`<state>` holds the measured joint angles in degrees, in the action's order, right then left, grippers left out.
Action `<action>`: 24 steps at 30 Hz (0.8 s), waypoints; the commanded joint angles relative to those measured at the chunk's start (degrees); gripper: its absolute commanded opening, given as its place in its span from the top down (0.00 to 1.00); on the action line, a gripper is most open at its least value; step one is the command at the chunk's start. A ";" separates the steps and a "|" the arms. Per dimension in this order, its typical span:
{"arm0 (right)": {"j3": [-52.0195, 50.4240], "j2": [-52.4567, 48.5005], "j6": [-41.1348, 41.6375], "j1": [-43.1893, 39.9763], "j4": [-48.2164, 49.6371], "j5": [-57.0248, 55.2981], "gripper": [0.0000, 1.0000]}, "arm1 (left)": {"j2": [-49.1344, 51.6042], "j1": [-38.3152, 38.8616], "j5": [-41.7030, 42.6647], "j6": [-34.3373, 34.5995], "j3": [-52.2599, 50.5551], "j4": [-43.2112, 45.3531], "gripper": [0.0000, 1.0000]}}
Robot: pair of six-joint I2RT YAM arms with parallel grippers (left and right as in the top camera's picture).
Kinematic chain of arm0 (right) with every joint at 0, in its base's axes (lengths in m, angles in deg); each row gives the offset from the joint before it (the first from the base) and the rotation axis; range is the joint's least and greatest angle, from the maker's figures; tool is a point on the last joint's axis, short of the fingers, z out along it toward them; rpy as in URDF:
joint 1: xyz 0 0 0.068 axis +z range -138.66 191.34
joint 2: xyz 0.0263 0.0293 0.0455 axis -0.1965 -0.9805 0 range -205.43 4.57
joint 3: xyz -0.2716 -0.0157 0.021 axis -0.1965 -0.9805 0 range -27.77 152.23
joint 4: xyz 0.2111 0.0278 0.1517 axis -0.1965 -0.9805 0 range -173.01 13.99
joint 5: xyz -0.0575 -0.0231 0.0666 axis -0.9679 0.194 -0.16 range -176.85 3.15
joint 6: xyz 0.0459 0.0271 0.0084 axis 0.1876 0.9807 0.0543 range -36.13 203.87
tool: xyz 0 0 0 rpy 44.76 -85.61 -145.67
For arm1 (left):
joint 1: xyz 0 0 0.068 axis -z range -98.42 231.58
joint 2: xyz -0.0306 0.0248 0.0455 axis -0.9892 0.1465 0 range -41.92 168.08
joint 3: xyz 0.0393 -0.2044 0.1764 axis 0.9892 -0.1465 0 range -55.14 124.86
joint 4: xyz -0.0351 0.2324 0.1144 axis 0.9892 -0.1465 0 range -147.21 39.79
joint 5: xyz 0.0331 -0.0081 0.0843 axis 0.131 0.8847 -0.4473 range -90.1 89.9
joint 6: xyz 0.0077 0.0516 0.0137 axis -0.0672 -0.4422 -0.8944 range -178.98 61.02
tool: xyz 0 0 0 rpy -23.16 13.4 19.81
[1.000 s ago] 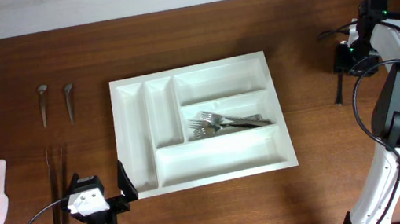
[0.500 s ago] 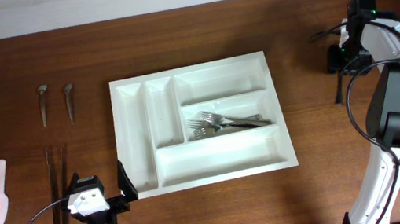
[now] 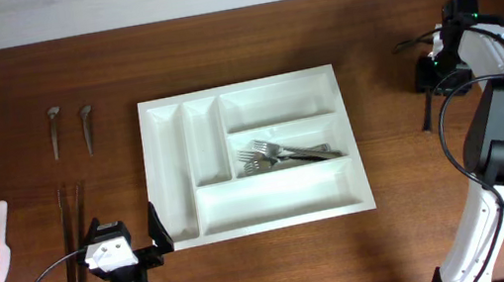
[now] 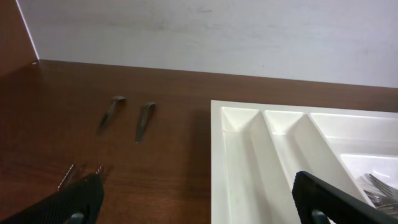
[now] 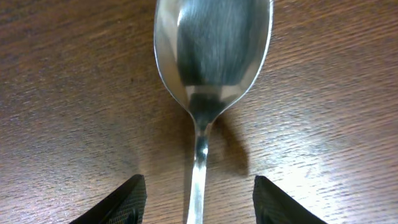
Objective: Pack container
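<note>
— At the far right of the table, what did we find under the right claw?

— A spoon, flat on the wood. Its handle ran lengthwise between the fingertips, with the bowl ahead of them. We saw the jaws parted astride the neck, a gap on either side, gripping nothing.

— And the tray?

— Mid-table, well apart, off to that claw's left. We judged the right arm far the nearer to the spoon. The left claw hung wide open and empty beside the tray's near left corner.

— What did we count inside?

— Forks in the middle crosswise compartment. The other four looked empty.
</note>
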<state>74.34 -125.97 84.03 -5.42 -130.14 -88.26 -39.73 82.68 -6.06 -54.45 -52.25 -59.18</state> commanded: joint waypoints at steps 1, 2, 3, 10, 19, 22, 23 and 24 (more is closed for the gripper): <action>-0.33 -1.88 0.07 -0.24 -0.20 1.42 0.43 | -0.15 0.22 0.59 0.13 -0.28 0.15 0.01; -0.33 -1.97 0.07 -0.24 -0.20 1.42 0.43 | -0.15 0.22 0.61 0.13 -0.28 0.15 0.01; -0.33 -1.99 0.07 -0.24 -0.20 1.42 0.43 | -0.15 0.22 0.61 0.15 -0.28 0.17 0.01; -0.33 -1.99 0.04 -0.24 0.17 1.44 0.45 | -0.15 0.22 0.61 0.13 -0.28 0.15 0.01; -0.33 -1.99 0.07 -0.59 1.03 1.38 0.69 | -0.15 0.22 0.61 0.15 -0.28 0.15 0.01; -0.33 -1.99 0.07 -0.57 1.29 1.38 0.82 | -0.15 0.22 0.61 0.15 -0.28 0.15 0.01; -0.33 -1.99 0.07 -0.57 1.29 1.38 0.84 | -0.15 0.22 0.61 0.15 -0.28 0.15 0.01; -0.33 -1.99 0.07 -0.57 1.29 1.38 0.85 | -0.15 0.22 0.61 0.15 -0.28 0.15 0.01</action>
<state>74.34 -126.74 83.92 -5.57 -128.92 -86.75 -39.73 82.68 -6.06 -54.45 -52.25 -59.16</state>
